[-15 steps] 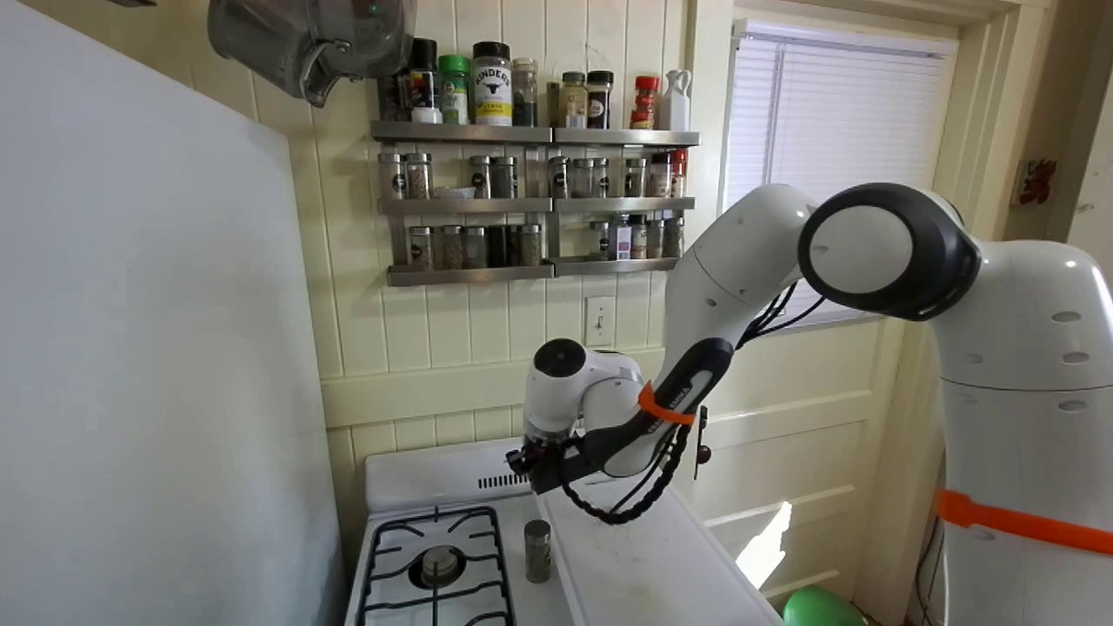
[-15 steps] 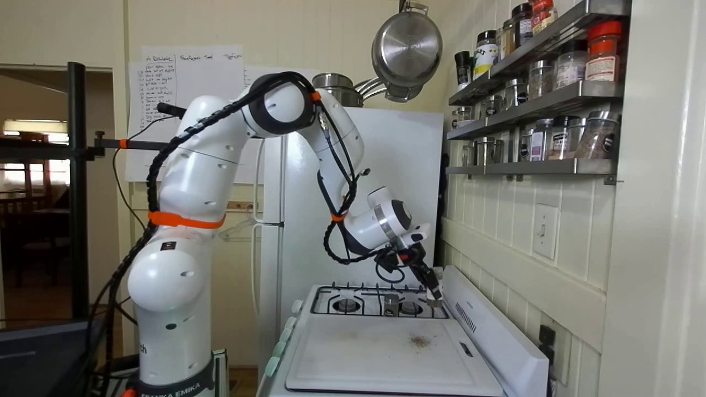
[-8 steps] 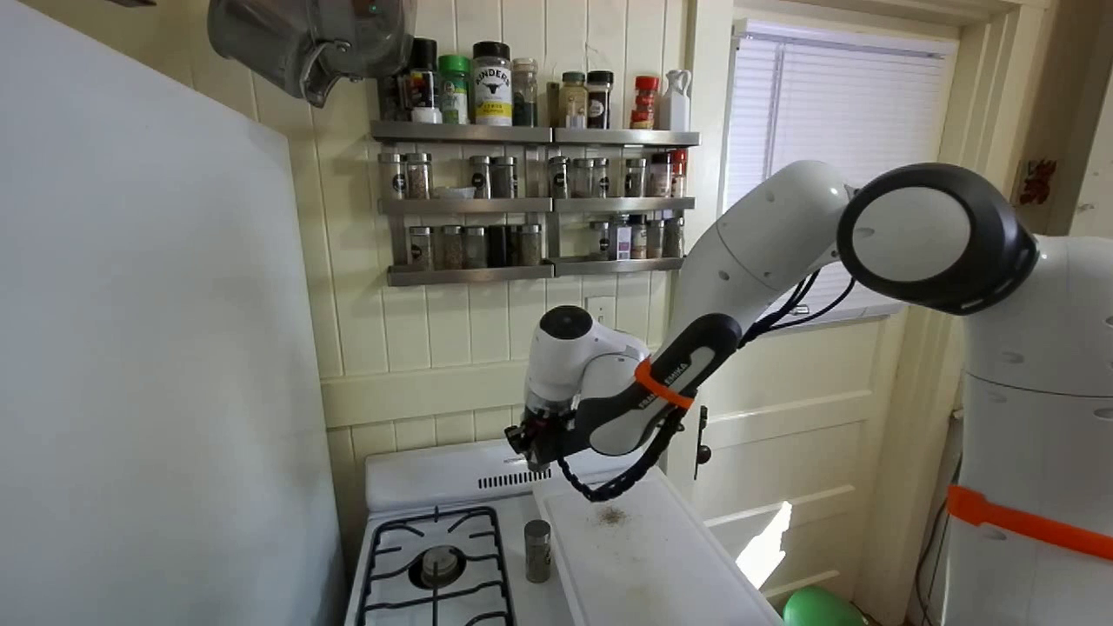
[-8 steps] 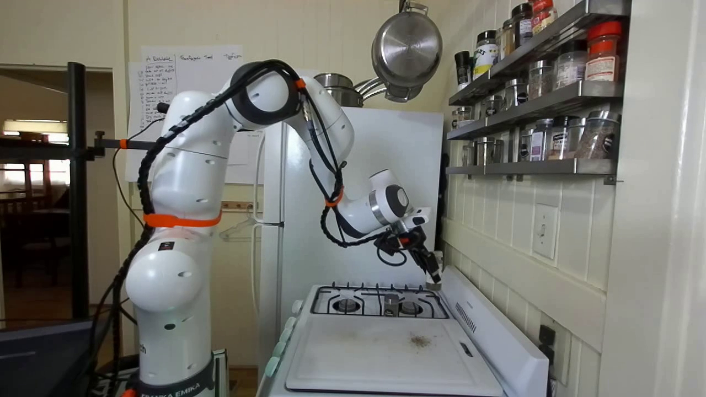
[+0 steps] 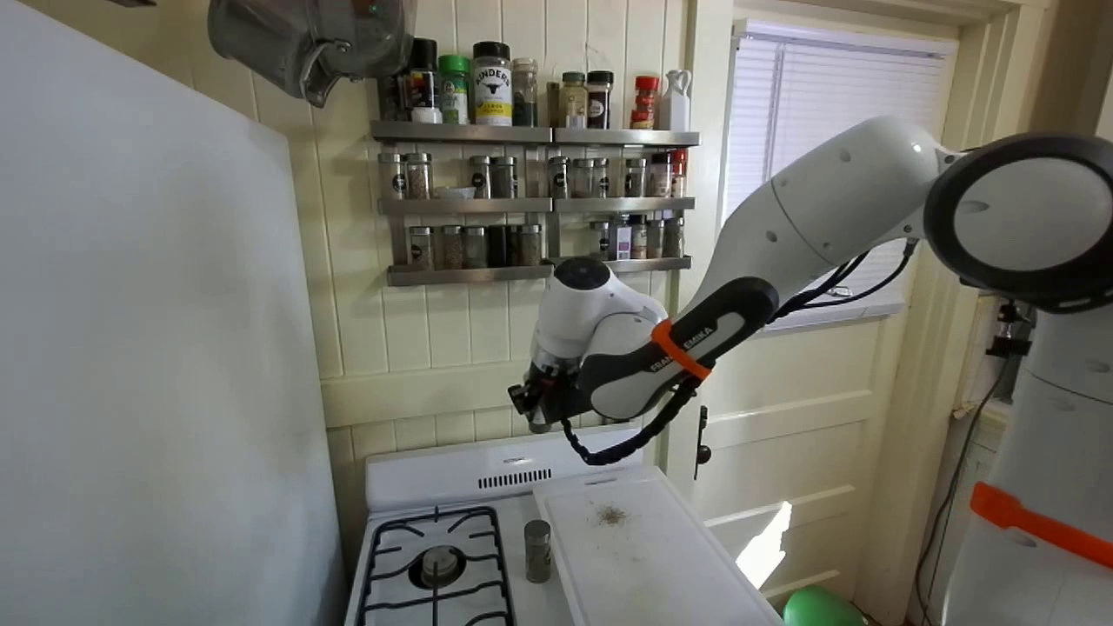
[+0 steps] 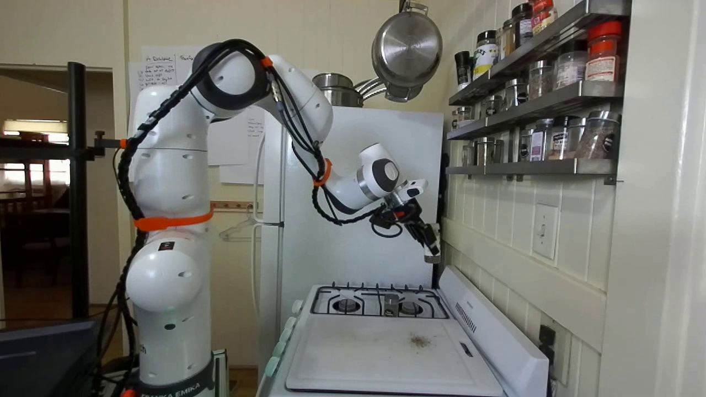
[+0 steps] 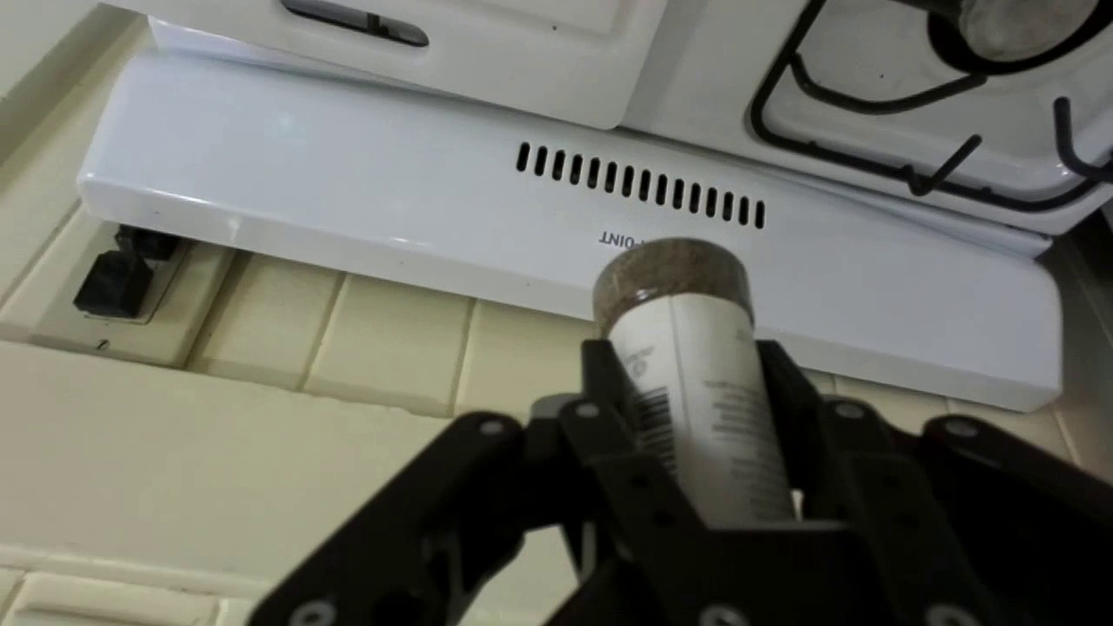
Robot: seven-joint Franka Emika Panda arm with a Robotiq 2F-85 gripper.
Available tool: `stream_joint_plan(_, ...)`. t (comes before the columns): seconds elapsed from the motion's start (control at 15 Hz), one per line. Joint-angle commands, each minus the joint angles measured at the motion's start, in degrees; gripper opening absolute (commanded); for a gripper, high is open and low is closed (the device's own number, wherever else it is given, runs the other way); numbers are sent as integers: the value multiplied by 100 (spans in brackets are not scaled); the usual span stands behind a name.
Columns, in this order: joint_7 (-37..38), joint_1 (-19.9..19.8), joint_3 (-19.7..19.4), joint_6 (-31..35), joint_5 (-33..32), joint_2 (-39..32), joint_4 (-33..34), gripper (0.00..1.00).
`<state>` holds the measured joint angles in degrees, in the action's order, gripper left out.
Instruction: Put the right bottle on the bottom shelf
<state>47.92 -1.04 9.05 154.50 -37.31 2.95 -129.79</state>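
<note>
Two black fingers (image 7: 598,369) press either side of the whitish bottle (image 7: 709,391) in the wrist view: the jaws are clenched on it, right of centre in the frame. Its brownish end points toward the top, and its label (image 7: 739,417) bears a barcode (image 7: 658,426). Behind it a white, vented back panel (image 7: 348,174) slants across the upper half, and a burner grate (image 7: 869,109) shows in the upper right corner.

In an exterior view the bottom shelf (image 5: 469,276), lowest of three grey metal tiers (image 5: 469,205), carries small jars (image 5: 475,248) across the upper middle. The robot arm (image 5: 809,204) extends in from the right, and only the bottle's end shows beneath the jaws, near the centre. A grey jar (image 5: 538,555) stands just beside the grate, lower middle.

In an exterior view with the refrigerator (image 6: 342,248) near its centre, the bottle hangs nearly upright in the jaws, right of centre, above the stove (image 6: 380,358) and well apart from the bottom shelf at the upper right. Dark specks (image 6: 420,341) dot the white board on the stove.
</note>
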Motion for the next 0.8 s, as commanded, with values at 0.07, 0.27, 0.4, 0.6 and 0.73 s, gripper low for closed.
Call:
stream_joint_plan(0.07,-306,133,-74,-629,385,978,-411,17)
stream_joint_plan(0.27,-387,40,-59,-1072,463,1423,-413,17)
stream_joint_plan(0.4,-445,-20,-66,-1313,507,1712,-418,17)
stream_joint_plan(0.6,-351,-143,29,-1208,376,1553,-229,42)
stream_joint_plan(0.73,-349,-149,41,-1209,373,1548,-227,42)
